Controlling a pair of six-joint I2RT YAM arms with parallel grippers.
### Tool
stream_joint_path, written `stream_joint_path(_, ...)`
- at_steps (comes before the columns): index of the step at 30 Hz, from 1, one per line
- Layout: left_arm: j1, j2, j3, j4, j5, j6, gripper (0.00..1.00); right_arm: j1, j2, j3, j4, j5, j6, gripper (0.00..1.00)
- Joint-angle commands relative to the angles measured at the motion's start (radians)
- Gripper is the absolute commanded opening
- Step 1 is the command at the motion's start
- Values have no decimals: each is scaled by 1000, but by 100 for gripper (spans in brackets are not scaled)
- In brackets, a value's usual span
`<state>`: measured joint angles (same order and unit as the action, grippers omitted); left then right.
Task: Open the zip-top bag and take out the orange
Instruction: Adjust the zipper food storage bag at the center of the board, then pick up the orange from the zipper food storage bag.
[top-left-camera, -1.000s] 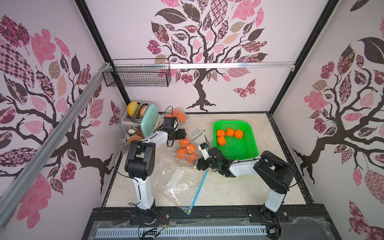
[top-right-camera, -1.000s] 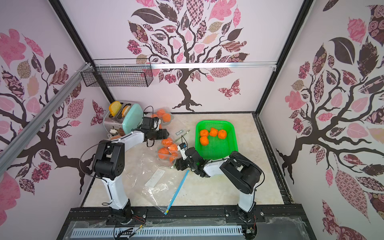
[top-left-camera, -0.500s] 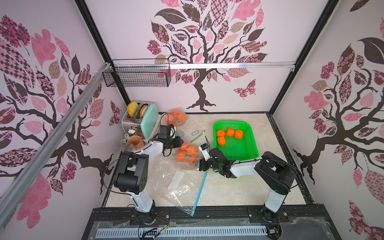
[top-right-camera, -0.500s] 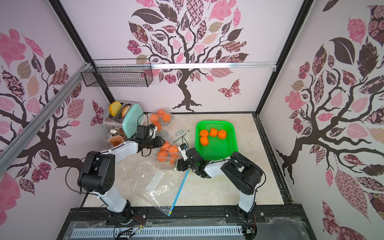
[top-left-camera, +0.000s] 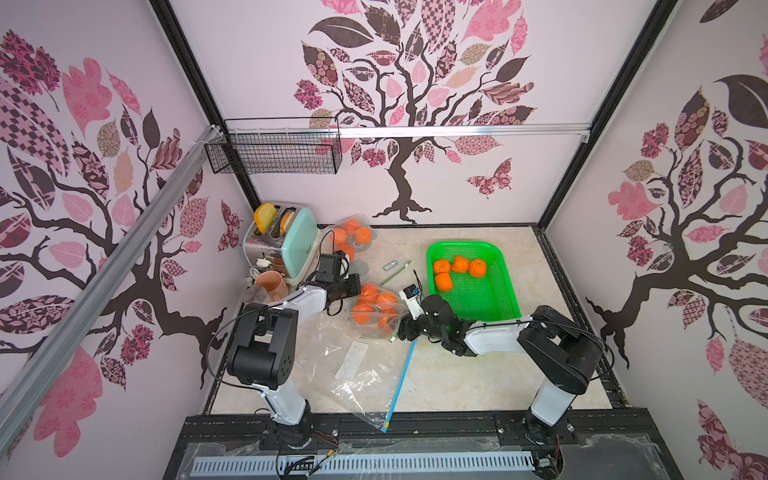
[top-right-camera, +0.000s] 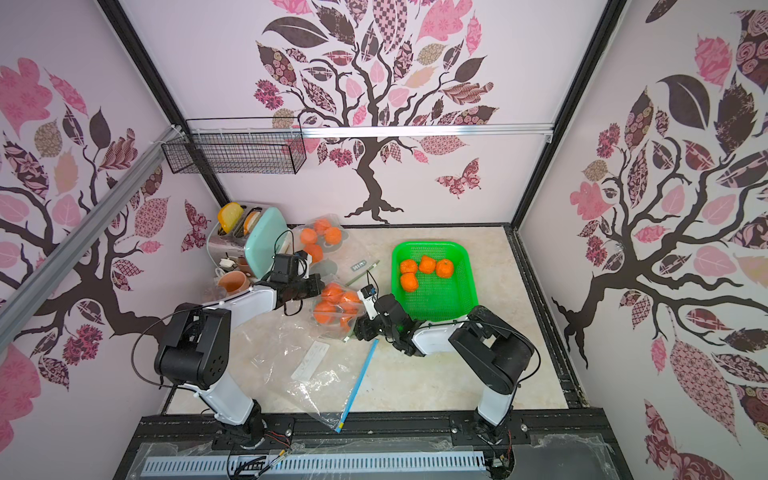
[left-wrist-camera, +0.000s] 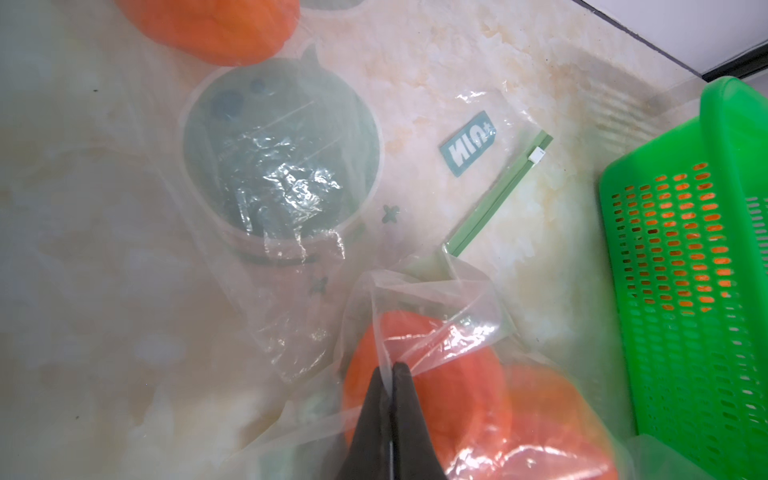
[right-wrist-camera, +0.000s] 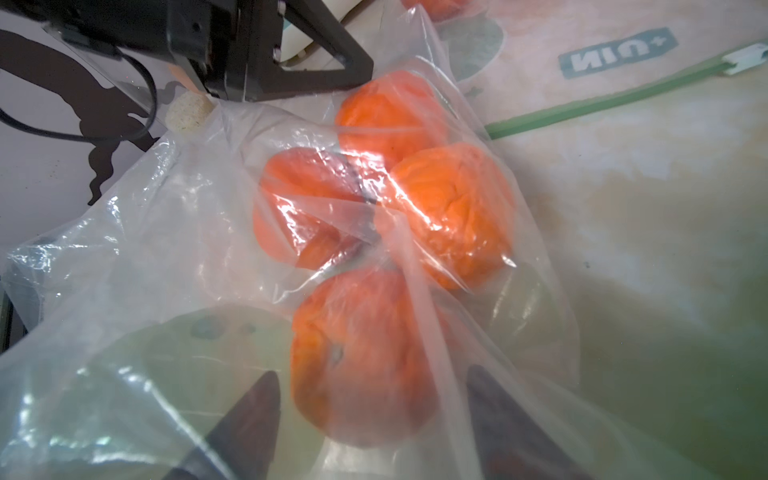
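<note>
- The left end effector (left-wrist-camera: 390, 370) is pinching a raised fold of the zip-top bag (top-left-camera: 376, 311). Its fingers are closed tight on clear film alone, not on fruit.
- The bag is lying in the middle of the desk (top-left-camera: 457, 386), between the two arms and just beside the green basket (top-left-camera: 461, 246). Several oranges are bunched inside it.
- The right end effector (right-wrist-camera: 374, 399) is standing wide open and gripping nothing, with its fingers straddling the nearest orange (right-wrist-camera: 357, 357). Film is veiling that fruit, so I cannot tell whether the fingers are inside the bag's mouth or only pressing from outside.
- By my reading, the right arm is reaching for that orange while the left is anchoring the bag.
- To do this well, the left should be holding its pinch firm and lifting a little, so the mouth is gaping rather than draping over the fruit.
- The right should be making sure only fruit, not film, is sitting between its fingers before closing.
- The closing should be gentle, since the peel is looking soft and wrinkled.
- The withdrawal should be running straight out through the opening, against the left's hold.
- The risks are trapped film dragging the whole bag along and the thin pinch slipping free.
</note>
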<state>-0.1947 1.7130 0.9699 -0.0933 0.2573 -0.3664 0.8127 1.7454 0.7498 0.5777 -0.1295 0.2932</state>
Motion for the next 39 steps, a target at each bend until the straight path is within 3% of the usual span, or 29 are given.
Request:
stream_joint_path(1,6,43,-22,-17,-33,-3,0,-15,7,80,-102,-13,54,72)
stream_joint_path(10,10,56,-36,-12,-29,-8,0,-15,105,190,-172,-103,94,75)
stream_joint_path(13,11,53,-41,-13,-34,-8,0,-12,151,266,-288,-126,77,76)
stream_joint_path(22,13,44,-53,-1,-55,-23,0,20,156,244,-329,-106,33,77)
stream_joint_path(30,21,17,-80,27,-98,-47,0,22,134,248,-344,-82,6,55)
stream_joint_path(39,43,-40,-132,110,-122,-78,0,12,-60,157,-236,-34,-9,53)
